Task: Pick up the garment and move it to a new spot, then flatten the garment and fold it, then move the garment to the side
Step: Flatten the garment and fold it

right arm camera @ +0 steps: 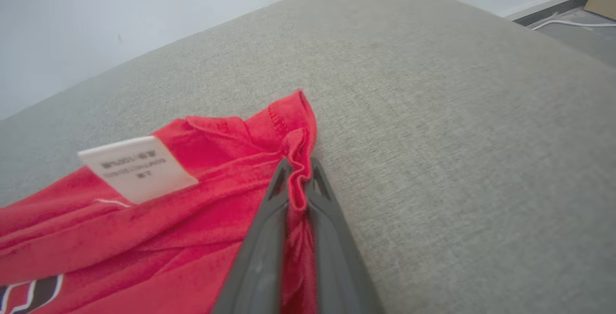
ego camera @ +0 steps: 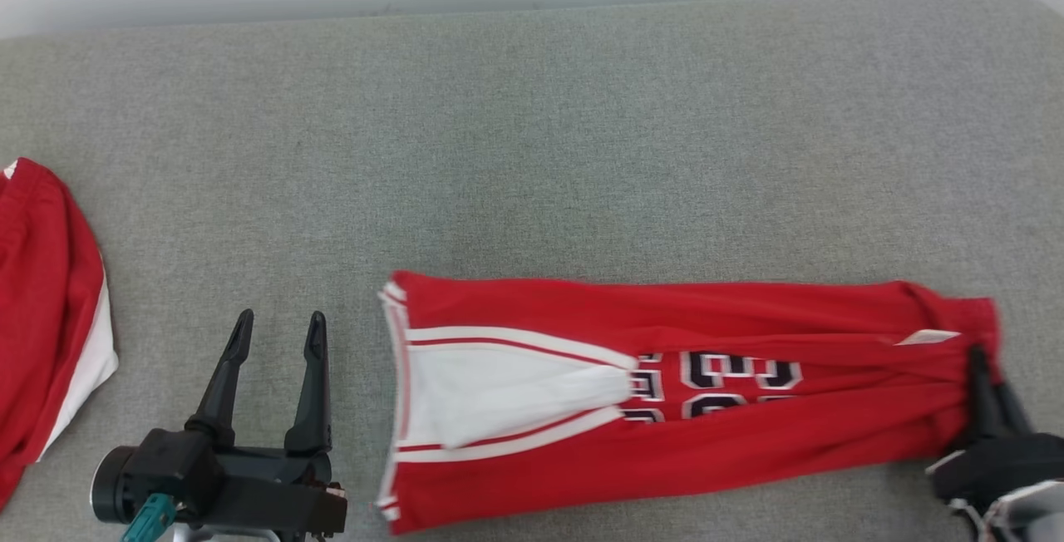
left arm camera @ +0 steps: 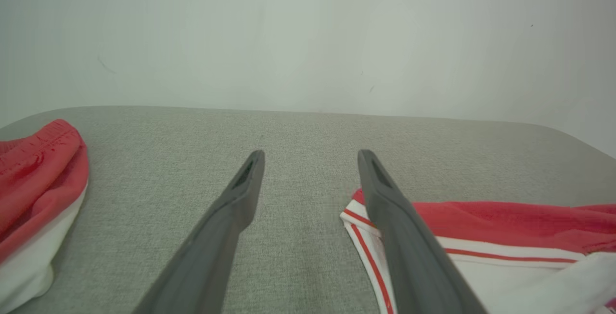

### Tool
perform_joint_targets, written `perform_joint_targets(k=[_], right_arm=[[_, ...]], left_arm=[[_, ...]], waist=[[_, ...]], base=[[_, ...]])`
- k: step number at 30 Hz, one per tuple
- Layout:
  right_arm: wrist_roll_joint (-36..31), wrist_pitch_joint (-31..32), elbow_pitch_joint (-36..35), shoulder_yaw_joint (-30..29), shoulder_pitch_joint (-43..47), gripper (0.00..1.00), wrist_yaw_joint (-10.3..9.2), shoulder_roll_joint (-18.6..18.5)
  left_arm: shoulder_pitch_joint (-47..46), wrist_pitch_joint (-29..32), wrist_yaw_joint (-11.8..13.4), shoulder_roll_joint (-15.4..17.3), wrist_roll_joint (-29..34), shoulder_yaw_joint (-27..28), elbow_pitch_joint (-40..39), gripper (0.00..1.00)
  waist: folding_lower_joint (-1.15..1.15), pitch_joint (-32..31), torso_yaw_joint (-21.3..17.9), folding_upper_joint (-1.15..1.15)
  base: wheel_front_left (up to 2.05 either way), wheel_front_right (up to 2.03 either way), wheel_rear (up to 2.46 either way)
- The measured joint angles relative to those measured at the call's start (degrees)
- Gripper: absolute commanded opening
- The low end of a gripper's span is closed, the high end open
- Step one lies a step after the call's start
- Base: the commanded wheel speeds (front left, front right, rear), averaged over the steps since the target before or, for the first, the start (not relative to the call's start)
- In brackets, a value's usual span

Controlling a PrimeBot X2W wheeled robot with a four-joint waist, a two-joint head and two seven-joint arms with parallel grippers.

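Now, nearest the robot, the right gripper (right arm camera: 299, 169) has its two dark fingers pressed almost together on a bunched ridge of red cloth at the right-hand end of the garment (ego camera: 665, 309), close by the white label (right arm camera: 137, 169). The fabric is pinched between the jaws, so that end is in hand. Level with it on the other side, the left gripper (ego camera: 279, 322) hangs with its fingers spread wide and nothing between them, just beside the garment's left end, the one with the white panel and the striped red-and-white edge. In the left wrist view that edge lies just right of the right-hand finger and partly behind it; whether they touch I cannot tell. The garment lies as a long narrow band on the grey table (ego camera: 532, 110), towards the front, its long axis running straight across from one gripper to the other, so each arm is nearer its own end. On that, I judge, the next move depends: the free end lies sideways from the open fingers, towards the robot's right, not ahead of them, so the left arm would have to shift right and pinch it. Farther left, well apart, a second red and white garment (ego camera: 41, 301) lies at the table's side, and beyond it all the grey surface runs back to the pale wall (left arm camera: 308, 39).
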Motion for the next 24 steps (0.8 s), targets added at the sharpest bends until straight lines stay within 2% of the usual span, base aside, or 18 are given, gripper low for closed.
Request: perform_joint_targets(k=[6,12,18,24], right_arm=[[-0.57,0.01,-3.36,-3.3,1.05,0.0,-0.01,-1.8],[-3.94,-0.02,-15.46,-1.45,3.3,0.0,-0.03,-0.15],[-8.34,2.41,-29.47,4.88,5.81,0.0,-0.03,3.67],[-9.93,6.39,-37.19,14.49,6.17,0.0,-0.03,6.03]], left_arm=[[0.01,0.0,-0.45,-0.55,0.43,0.77,-0.09,1.0],[0.16,0.0,-0.6,-1.04,0.78,1.59,-0.3,1.0],[0.25,0.0,-1.21,-1.35,0.93,1.92,-0.41,1.0],[0.08,0.0,-2.05,-1.78,1.0,1.6,0.03,1.0]], waist=[[0.0,0.08,-0.47,0.0],[0.0,-0.33,-0.98,0.0],[0.0,-0.49,-1.78,0.0],[0.0,-0.67,-1.5,0.0]], base=[[0.0,0.0,0.0],[0.0,0.0,0.0],[0.0,0.0,0.0],[0.0,0.0,0.0]])
